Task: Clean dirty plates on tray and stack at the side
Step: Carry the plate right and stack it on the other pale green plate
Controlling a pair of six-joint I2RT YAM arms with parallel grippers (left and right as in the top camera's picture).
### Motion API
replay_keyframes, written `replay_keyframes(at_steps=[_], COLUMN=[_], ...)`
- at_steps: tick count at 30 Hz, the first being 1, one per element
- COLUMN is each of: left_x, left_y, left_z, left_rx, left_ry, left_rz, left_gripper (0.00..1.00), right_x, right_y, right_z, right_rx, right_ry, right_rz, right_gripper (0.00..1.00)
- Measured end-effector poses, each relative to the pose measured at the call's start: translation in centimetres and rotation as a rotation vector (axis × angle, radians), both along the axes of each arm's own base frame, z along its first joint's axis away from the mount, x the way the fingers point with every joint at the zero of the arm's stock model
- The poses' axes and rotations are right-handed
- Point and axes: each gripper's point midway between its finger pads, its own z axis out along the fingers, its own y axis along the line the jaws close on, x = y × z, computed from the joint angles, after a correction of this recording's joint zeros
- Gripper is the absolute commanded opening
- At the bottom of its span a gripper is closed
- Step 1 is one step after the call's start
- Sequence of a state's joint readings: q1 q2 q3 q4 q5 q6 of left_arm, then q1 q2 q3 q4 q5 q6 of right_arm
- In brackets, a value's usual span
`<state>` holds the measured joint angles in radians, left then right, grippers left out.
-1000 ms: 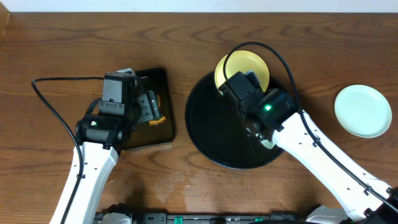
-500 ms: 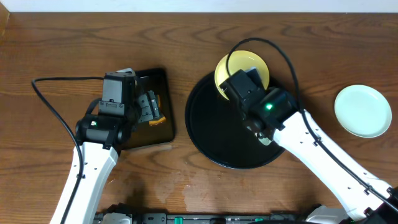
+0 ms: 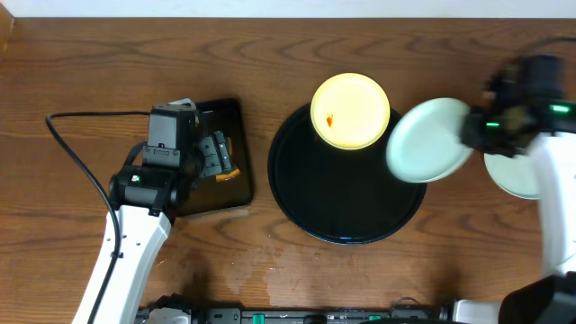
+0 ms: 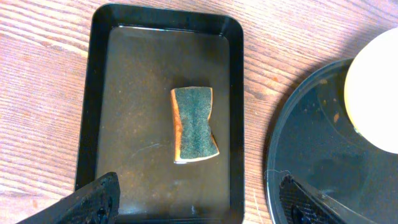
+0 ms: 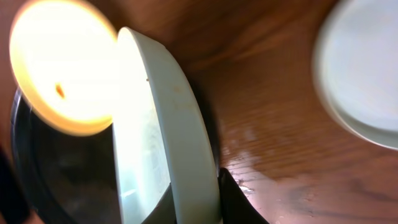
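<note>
Now the right gripper (image 3: pixel 480 129) is clamped narrowly on the rim of a mint plate (image 3: pixel 429 140), holding it in the air over the right edge of the tray (image 3: pixel 306 193). In the right wrist view this plate shows tilted steeply, almost edge-on, with a dark finger (image 5: pixel 235 198) against its rim. The yellow plate (image 3: pixel 350 111) sits at the far edge of the tray, partly overlapping the rim from above, and carries a small orange smear (image 3: pixel 330 119) left of its middle. A second mint plate (image 3: pixel 515 175) lies on the table (image 3: pixel 270 54) to the right of the tray, apart from it and half hidden under the right arm.

The left gripper (image 4: pixel 199 183) hovers over the sponge tray (image 4: pixel 102 93), its jaws wide and nothing between them. The sponge (image 4: pixel 195 124) lies near the middle of that small tray, green side up, touched by neither finger. The sponge tray stands just left of the round one.
</note>
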<state>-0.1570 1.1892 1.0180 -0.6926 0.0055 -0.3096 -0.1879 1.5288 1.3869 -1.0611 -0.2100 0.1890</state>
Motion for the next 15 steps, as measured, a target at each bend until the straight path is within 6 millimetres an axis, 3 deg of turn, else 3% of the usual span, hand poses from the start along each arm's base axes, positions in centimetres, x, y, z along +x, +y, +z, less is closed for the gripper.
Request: replay_keyframes(at_steps=[9,13,15], left_x=[0.2,0.2,0.2], left_y=[0.0,0.0,0.0], left_z=[0.1,0.2,0.2], left_rx=[-0.002,-0.002,-0.002], left_ry=[-0.010,-0.012,-0.012], left_rz=[0.000,0.000,0.000], left_gripper=[0.83,0.83,0.83], right_x=[-2.8,-5.3,-6.2], right_y=[-14.6,-19.9,-21.2], right_z=[0.7,-0.3,-1.6], right_rx=[0.050,0.039,0.053], right_ry=[-0.072,-0.046,-0.006], right_rz=[-0.500,-0.753,-0.825], right_gripper=[0.01,0.01,0.01])
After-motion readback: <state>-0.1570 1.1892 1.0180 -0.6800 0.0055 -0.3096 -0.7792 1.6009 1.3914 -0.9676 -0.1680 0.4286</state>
